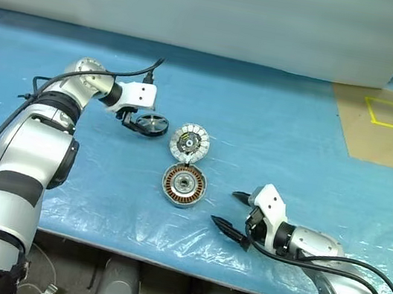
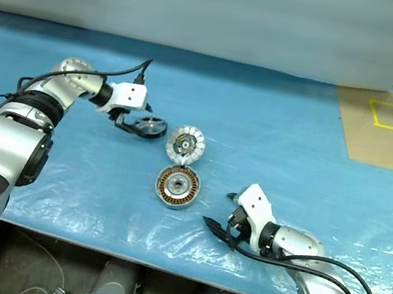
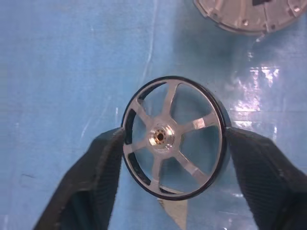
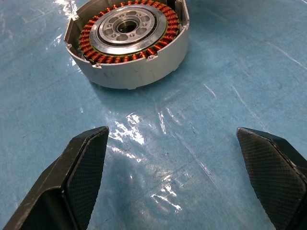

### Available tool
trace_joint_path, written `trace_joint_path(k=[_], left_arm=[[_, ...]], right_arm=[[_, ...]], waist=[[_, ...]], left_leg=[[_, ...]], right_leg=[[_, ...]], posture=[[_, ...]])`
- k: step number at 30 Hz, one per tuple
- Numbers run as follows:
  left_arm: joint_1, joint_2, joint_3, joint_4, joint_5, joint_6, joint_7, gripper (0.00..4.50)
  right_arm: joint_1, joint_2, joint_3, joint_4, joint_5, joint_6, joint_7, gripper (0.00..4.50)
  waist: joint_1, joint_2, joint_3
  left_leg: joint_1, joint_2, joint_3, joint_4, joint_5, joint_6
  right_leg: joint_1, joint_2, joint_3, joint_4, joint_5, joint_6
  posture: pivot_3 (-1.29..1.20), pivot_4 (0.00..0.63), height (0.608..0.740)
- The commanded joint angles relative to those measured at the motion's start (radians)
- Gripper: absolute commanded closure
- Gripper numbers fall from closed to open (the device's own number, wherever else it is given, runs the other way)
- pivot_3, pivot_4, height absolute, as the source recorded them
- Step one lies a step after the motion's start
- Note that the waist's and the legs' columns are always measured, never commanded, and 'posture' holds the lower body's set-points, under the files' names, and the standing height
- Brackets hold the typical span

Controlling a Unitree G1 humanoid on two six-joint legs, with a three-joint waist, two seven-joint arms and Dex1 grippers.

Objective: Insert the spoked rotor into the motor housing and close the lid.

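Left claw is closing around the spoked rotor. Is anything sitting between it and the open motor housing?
Nothing visible blocks the way. The left claw is closing around the spoked rotor, and the motor housing lies open on the blue sheet. The lid stands tilted at the housing's far edge, close beside the likely path.

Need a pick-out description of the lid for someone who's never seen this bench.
On the blue plastic-covered table, find the cluster of three round metal parts near the middle. The lid is the tilted disc at the far edge of the motor housing, just right of the spoked rotor at the left pincer. Its ring of white radial segments around a dark centre sets it apart.
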Motion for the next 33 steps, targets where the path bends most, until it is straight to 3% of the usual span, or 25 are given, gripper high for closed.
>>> trace_joint_path(k=[1, 19, 33], left_arm=[[-0.035, 0.005, 0.012, -0.009, -0.011, 0.009, -0.001, 1.54], [-0.007, -0.015, -0.055, 0.002, 0.079, -0.001, 0.144, 1.54], [0.025, -0.027, -0.082, 0.006, 0.103, -0.019, 0.125, 1.54]], right_arm=[[0.003, -0.003, -0.006, -0.047, 0.008, -0.003, -0.003, 0.0], [0.056, -0.015, -0.019, -0.013, -0.004, -0.059, 0.007, 0.0], [0.067, -0.028, -0.027, -0.05, 0.005, -0.029, -0.004, 0.0]], waist=[[0.0, 0.0, 0.0], [0.001, 0.0, 0.0], [0.001, 0.0, 0.0]], left_leg=[[0.0, 0.0, 0.0, 0.0, 0.0, 0.0], [0.0, 0.0, -0.001, 0.0, 0.0, 0.0], [0.0, 0.0, -0.001, 0.0, 0.0, 0.0]], right_leg=[[0.0, 0.0, 0.0, 0.0, 0.0, 0.0], [0.001, 0.0, -0.001, -0.001, 0.0, 0.001], [0.001, 0.0, -0.001, -0.002, 0.0, 0.001]], posture=[[0.0, 0.15, 0.74], [0.0, 0.15, 0.74], [0.0, 0.15, 0.74]])
